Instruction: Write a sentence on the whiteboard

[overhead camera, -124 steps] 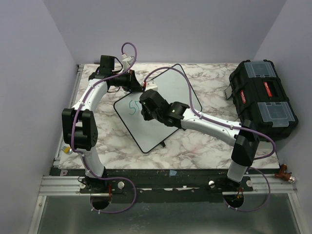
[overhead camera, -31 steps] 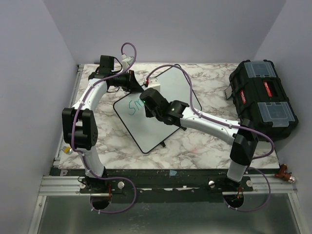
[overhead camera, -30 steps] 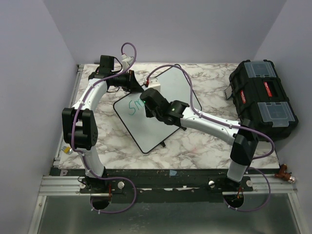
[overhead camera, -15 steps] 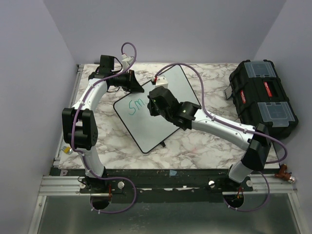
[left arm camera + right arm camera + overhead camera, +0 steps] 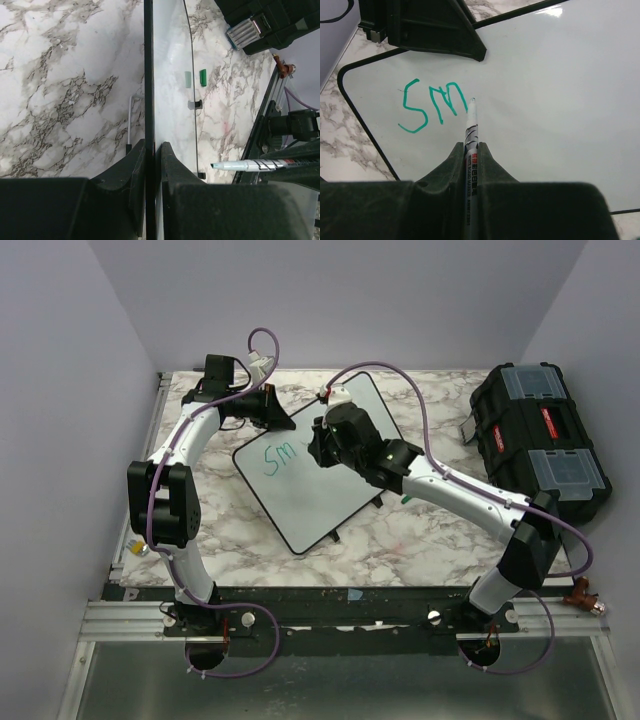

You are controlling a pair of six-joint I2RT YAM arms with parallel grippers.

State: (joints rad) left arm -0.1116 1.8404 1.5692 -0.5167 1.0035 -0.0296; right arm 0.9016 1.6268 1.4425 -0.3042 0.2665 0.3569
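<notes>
Your right gripper is closed tight on a marker. The barrel is pinched between the two fingers and runs out ahead of them, tip forward over the whiteboard. The tip sits just right of the sentence, which so far reads only "Sm" in green. You cannot tell from these views whether the tip touches the surface.

Your left gripper is closed as well, clamped on the whiteboard's thin black frame with one finger on each side of the rim. From above, that grip is on the far left edge, close to the green letters.

The whiteboard lies on the marble table, left of centre and between the two arms. It is turned at a slant, so one rounded corner points toward the arm bases. The letters sit in its upper left part, and the rest of the surface is white.

A small green cap lies on the table just off the board's right edge, beside the right arm. A black toolbox stands at the table's right side, well apart from the board.
</notes>
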